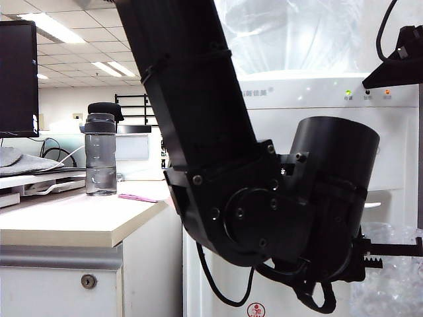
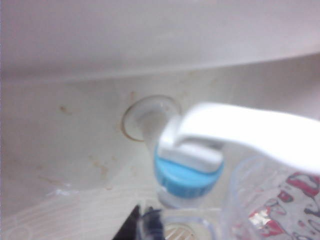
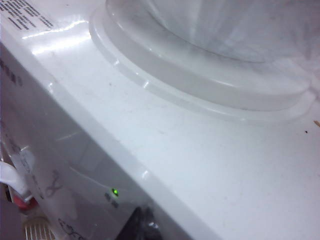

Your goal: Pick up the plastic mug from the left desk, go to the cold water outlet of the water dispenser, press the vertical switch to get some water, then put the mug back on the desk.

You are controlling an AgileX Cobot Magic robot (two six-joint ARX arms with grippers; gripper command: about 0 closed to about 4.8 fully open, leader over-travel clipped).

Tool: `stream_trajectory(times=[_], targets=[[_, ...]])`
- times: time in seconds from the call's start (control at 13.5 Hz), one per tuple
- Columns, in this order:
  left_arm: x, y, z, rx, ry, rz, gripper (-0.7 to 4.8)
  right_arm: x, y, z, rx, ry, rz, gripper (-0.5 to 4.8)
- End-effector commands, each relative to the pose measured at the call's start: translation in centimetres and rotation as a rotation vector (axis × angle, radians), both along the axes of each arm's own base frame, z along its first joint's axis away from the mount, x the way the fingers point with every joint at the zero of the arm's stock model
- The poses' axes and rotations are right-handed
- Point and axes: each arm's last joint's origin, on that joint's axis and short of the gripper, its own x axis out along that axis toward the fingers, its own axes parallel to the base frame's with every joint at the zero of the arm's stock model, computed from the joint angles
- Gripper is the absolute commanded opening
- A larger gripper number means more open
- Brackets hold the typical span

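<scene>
The plastic mug (image 2: 272,202) is sitting just under the cold water outlet (image 2: 187,172), its clear rim up beside the blue collar, with the long white lever (image 2: 250,132) reaching out over it. The left gripper (image 2: 147,225) is clamped shut on the mug, only a dark fingertip showing at its rim. Its black arm (image 1: 218,145) is blocking most of the water dispenser (image 1: 330,99). The right gripper (image 3: 142,225) is hanging above the dispenser's white top near a green light (image 3: 114,191); it's shut, holding nothing. The left desk (image 1: 73,221) is carrying a grey bottle (image 1: 100,155).
</scene>
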Motion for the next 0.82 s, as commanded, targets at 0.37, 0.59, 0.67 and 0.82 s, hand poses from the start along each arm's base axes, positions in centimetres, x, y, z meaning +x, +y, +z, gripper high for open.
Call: stream_trajectory(times=[0.37,0.59,0.67,0.82], targets=[[-0.1,-0.2,1.8,-0.027,-0.031,-0.017,-0.06,0.3,-0.4,0.9,0.001,-0.062,-0.054,-0.01],[-0.2,-0.1,2.1,-0.015,-0.035,-0.019,-0.06,0.3,-0.5,1.0,0.001,-0.066,-0.056,-0.01],[-0.2,-0.1,2.2,-0.015,-0.035,-0.014,-0.06,0.3,-0.4,1.0,0.001,-0.068,-0.056,-0.01],[-0.3,0.1,2.6,-0.012,-0.006,-0.011,-0.06,0.3,-0.4,1.1,0.002,-0.071,-0.055,-0.01]])
